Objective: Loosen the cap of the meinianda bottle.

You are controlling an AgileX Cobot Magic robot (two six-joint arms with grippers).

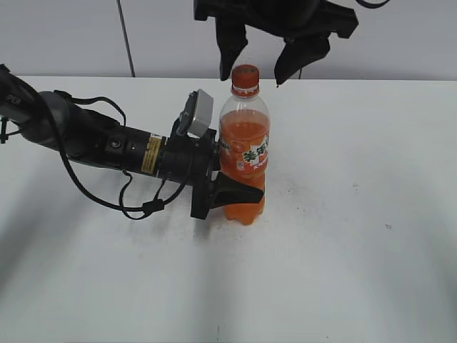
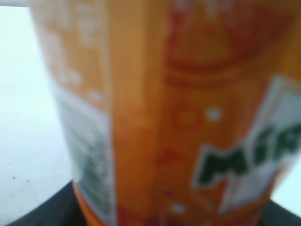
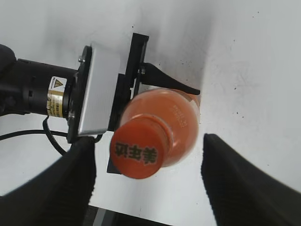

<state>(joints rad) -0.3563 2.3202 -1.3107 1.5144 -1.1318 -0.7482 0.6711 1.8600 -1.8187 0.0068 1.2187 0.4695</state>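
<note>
The meinianda bottle (image 1: 243, 153) stands upright on the white table, full of orange drink, with its orange label facing the camera. My left gripper (image 1: 232, 191) is shut on its lower body from the left; in the left wrist view the blurred label (image 2: 178, 122) fills the frame. The orange cap (image 1: 245, 76) sits on the neck. My right gripper (image 1: 259, 63) hangs open above it, one finger on each side of the cap, not touching. From above, the cap (image 3: 139, 149) lies between the open fingers (image 3: 148, 179), nearer the left one.
The white table (image 1: 357, 236) spreads around the bottle. A grey wall with a dark seam (image 1: 126, 39) rises behind the table. The left arm's black cable (image 1: 128, 204) loops over the table beside the arm.
</note>
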